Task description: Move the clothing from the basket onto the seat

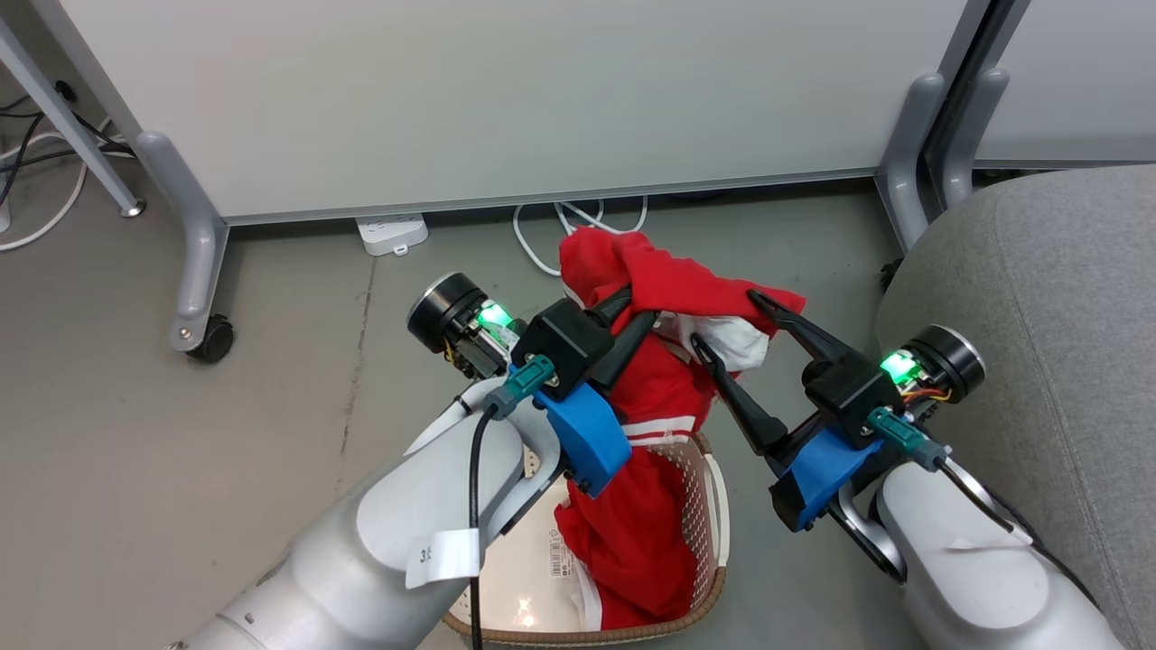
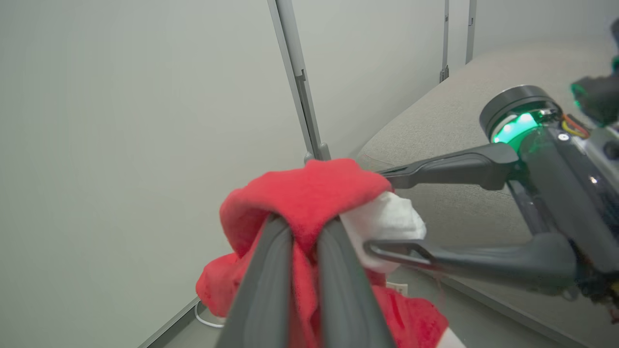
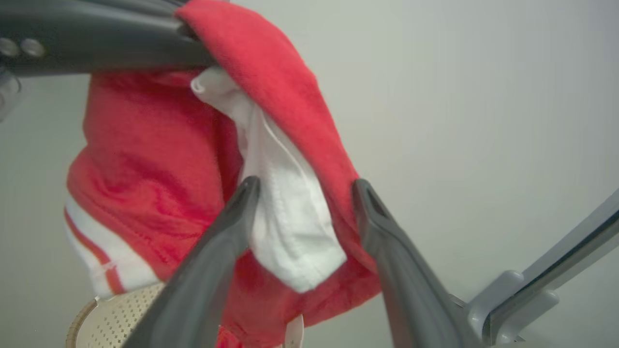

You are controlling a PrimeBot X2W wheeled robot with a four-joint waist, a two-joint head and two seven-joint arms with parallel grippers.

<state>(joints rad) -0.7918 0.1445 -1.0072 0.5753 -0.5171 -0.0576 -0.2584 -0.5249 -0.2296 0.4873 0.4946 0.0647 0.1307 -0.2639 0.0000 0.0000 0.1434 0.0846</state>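
Observation:
The red clothing (image 1: 668,397) hangs lifted, its lower part still inside the cream basket (image 1: 713,506) at the bottom of the head view. My left gripper (image 1: 623,318) is shut on a bunched upper fold of it. In the left wrist view the two fingers of that gripper (image 2: 303,227) pinch red clothing (image 2: 309,193). My right gripper (image 1: 725,319) stands open, its fingers on either side of a white lining flap. The right wrist view shows that gripper (image 3: 304,186) straddling the flap, with the basket rim (image 3: 116,314) off to the lower left. The grey seat (image 1: 1039,289) lies to the right.
A pale partition panel (image 1: 506,99) stands behind on grey legs, one with a castor (image 1: 212,341), another leg (image 1: 908,162) close to the seat. A white power strip (image 1: 393,233) and looped white cable (image 1: 542,244) lie on the grey floor beneath it.

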